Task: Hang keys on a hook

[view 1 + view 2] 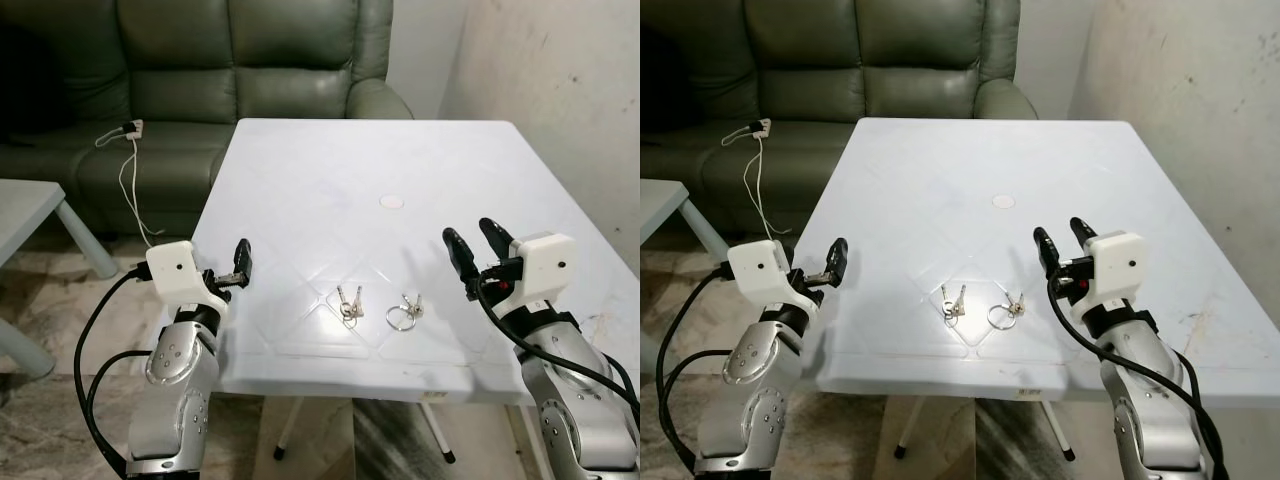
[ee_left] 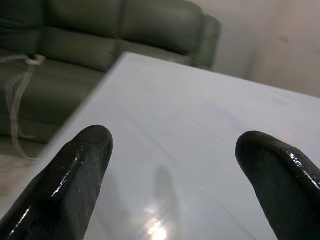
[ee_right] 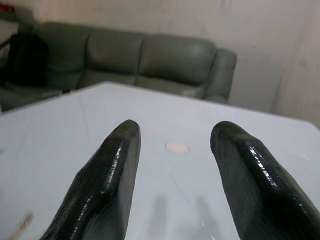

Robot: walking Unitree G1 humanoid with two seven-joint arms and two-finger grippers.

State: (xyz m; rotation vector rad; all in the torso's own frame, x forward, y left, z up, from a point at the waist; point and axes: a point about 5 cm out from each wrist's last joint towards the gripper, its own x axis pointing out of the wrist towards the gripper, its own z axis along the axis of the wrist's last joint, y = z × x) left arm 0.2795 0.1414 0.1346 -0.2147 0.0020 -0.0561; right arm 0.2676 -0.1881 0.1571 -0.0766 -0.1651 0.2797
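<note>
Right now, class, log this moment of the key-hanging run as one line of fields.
stage: not started | keys and ringed keys: on table | left hand: open, table's left edge | right hand: open, right of keys

Head stereo pair looks forward and down from above the near edge of the white table (image 1: 330, 170), facing the sofa (image 1: 240, 60); both eyes share tabletop, both arms, wall. Left wrist camera sits low over the table's left part, facing sofa. Right wrist camera likewise low, facing the pink disc (image 3: 176, 147) and sofa.
</note>
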